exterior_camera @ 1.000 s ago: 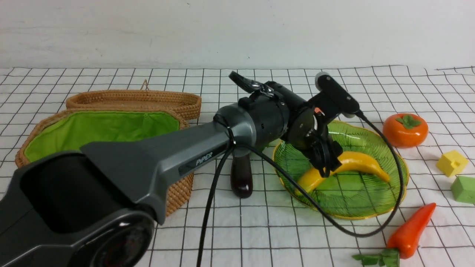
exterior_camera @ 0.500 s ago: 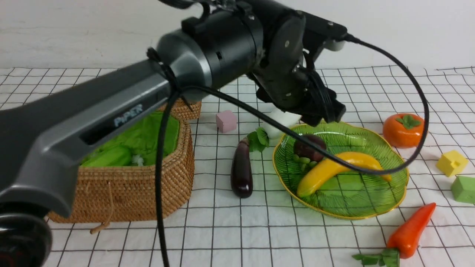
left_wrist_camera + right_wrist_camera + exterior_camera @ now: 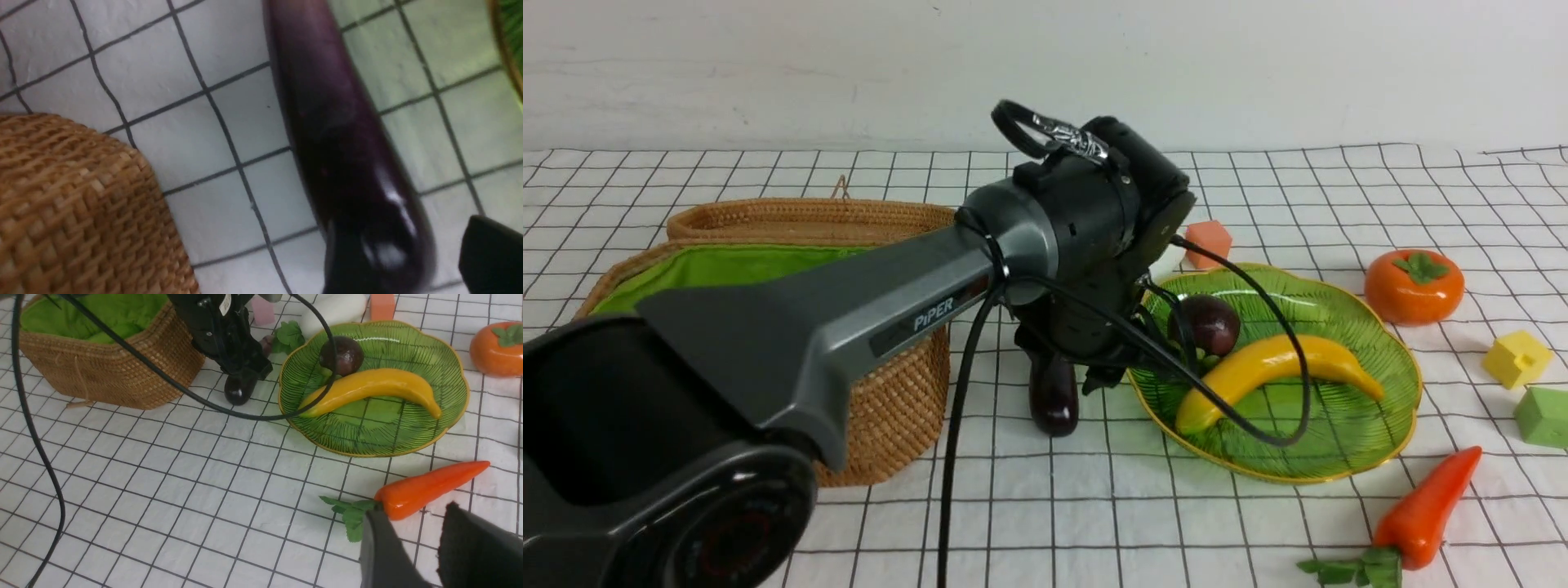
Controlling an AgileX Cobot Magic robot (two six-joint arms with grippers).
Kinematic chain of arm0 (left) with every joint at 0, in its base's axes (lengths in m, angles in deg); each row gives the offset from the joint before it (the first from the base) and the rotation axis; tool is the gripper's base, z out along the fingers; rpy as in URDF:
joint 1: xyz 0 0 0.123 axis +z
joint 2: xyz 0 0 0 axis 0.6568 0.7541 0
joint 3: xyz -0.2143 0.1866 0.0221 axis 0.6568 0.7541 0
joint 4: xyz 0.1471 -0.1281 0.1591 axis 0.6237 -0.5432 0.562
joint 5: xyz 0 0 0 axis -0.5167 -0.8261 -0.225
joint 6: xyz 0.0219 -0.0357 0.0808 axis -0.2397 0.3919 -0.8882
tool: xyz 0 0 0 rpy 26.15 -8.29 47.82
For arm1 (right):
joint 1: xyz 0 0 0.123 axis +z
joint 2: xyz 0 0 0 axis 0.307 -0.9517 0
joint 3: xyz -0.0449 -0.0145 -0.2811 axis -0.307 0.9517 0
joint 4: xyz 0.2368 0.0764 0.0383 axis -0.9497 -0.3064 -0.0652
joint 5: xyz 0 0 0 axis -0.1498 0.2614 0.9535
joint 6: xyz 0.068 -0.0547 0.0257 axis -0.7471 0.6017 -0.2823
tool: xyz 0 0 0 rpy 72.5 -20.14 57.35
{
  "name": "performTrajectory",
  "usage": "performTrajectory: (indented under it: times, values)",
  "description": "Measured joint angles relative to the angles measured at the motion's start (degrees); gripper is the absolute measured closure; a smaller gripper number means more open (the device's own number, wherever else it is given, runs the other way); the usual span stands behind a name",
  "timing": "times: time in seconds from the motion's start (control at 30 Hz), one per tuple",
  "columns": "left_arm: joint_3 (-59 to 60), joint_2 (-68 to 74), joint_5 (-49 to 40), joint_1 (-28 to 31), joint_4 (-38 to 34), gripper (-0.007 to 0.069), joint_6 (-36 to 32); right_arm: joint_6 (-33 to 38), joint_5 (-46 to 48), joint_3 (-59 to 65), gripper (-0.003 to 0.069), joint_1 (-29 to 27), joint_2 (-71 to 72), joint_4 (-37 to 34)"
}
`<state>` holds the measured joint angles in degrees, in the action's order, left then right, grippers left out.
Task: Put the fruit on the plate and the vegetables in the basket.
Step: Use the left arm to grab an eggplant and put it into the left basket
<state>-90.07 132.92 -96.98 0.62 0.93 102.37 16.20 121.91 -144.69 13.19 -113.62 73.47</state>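
Straddling the glossy, dark purple eggplant (image 3: 1054,400) at centre frame, between wicker basket (image 3: 890,408) and green glass plate (image 3: 1339,457), the left gripper (image 3: 408,261) has a finger either side; whether it grips cannot be told. "PiPER" (image 3: 934,314) is lettered on its grey arm (image 3: 833,335). The right gripper (image 3: 414,522) stands partly open and empty near the carrot (image 3: 1425,510), lower right
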Motion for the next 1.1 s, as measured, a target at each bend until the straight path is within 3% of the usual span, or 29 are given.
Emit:
performTrajectory:
  times: [0.07, 0.17, 0.5, 0.77, 1.0, 1.1]
  values:
    - [0.0, 1.2, 2.1, 1.9, -1.4, 0.0179, 0.3, 0.1, 0.4, 0.0, 0.0424, 0.0, 0.0, -0.1]
    - [0.0, 2.5, 4.3, 3.4, -3.4, 0.0157, 0.4, 0.1, 0.4, 0.0, 0.0424, 0.0, 0.0, -0.2]
    - [-0.2, 4.9, 6.2, 5.1, -5.1, 0.0223, 0.7, 0.1, 0.6, 0.0, 0.0424, 0.0, 0.0, -0.2]
    - [-3.6, -0.9, -2.1, 5.1, -6.6, 0.0223, -0.4, 0.1, 0.1, 0.0, 0.0424, 0.0, 0.0, -0.2]
    - [-3.9, -17.4, -4.1, 5.1, -6.4, 0.0223, -14.3, 2.1, -3.8, 0.0, 0.0424, 0.0, 0.0, -0.3]
    - [3.5, -26.7, -4.5, 5.6, -4.3, 0.0223, -24.8, 3.4, -6.9, 0.0, 0.0424, 0.0, 0.0, -0.6]
